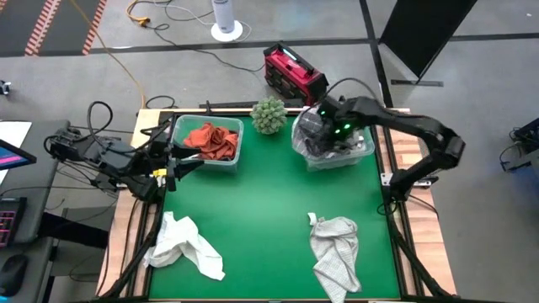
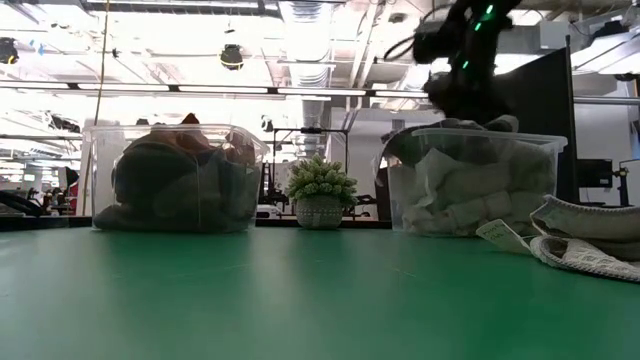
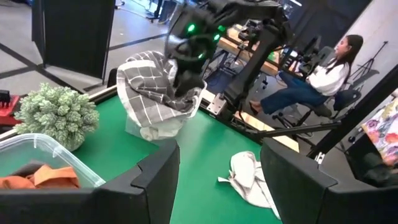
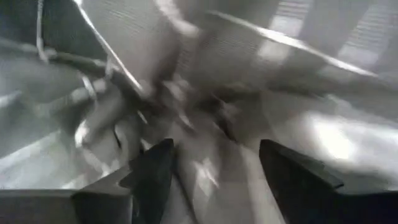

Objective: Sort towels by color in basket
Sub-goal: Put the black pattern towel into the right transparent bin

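My right gripper (image 1: pixel 325 135) is open and reaches down from above into the right clear basket (image 1: pixel 368 153), just over a heaped dark grey plaid towel (image 3: pixel 146 84). Its wrist view shows only blurred grey cloth between the fingers (image 4: pixel 214 168). The left clear basket (image 1: pixel 178 126) holds rust-orange towels (image 1: pixel 210 141) on top of dark grey cloth (image 2: pixel 160 190). A white towel (image 1: pixel 181 244) lies crumpled near the table's front left. A white towel with thin grid lines (image 1: pixel 335 248) lies at the front right. My left gripper (image 3: pixel 217 186) waits open beside the left basket's near left corner. My right gripper stands open, pointing down onto the plaid towel's top (image 3: pixel 168 93) in the right basket. The view is blurred, and I cannot tell whether its fingers touch the cloth.
A small potted plant (image 1: pixel 269 115) stands at the far edge between the two baskets. The green mat (image 1: pixel 269 210) lies bare between the two loose towels. A person (image 3: pixel 323 74) sits beyond the table's right side. A red case (image 1: pixel 293 74) stands on the floor behind.
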